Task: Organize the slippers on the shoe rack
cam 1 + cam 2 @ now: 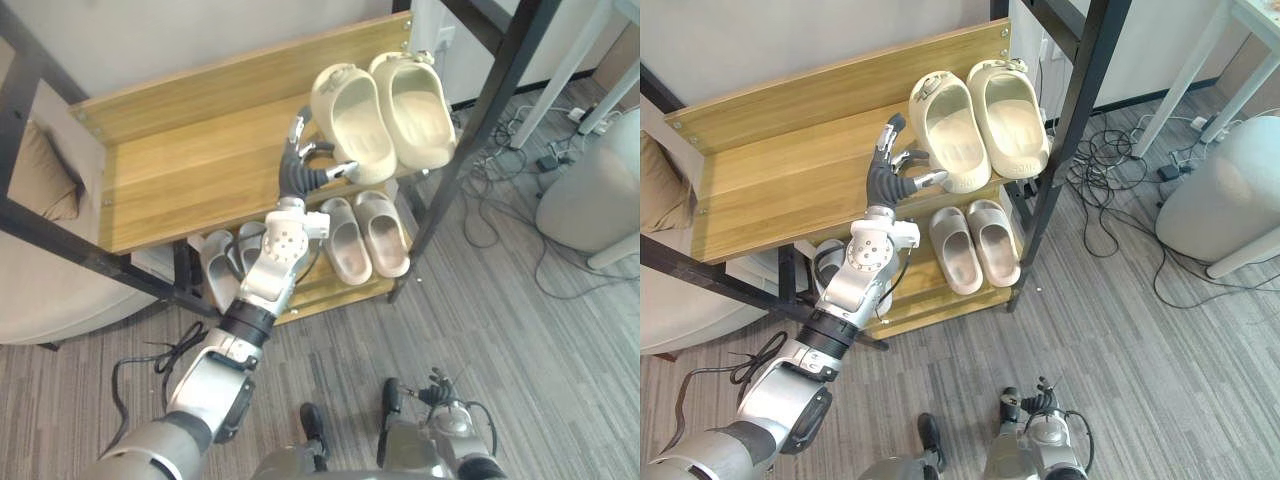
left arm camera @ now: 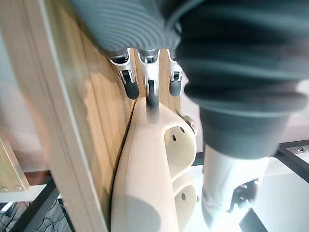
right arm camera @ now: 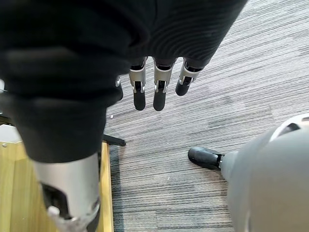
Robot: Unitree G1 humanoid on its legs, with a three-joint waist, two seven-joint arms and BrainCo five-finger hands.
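A pair of cream slippers stands side by side at the right end of the wooden shoe rack's top shelf (image 1: pixel 190 170). My left hand (image 1: pixel 303 165) reaches up from below, open, its fingers spread beside the left cream slipper (image 1: pixel 350 120). In the left wrist view the fingertips (image 2: pixel 152 94) are by that slipper's outer side. The right cream slipper (image 1: pixel 415 95) sits just beyond it. A beige pair (image 1: pixel 365 235) and a grey pair (image 1: pixel 230 260) lie on the lower shelf. My right hand (image 3: pixel 154 92) hangs open over the carpet and holds nothing.
A black frame post (image 1: pixel 480 130) slants down just right of the rack. Cables (image 1: pixel 500 170) trail on the carpet beyond it, by a white rounded object (image 1: pixel 595 190). A beige cushion (image 1: pixel 40 170) lies left of the rack.
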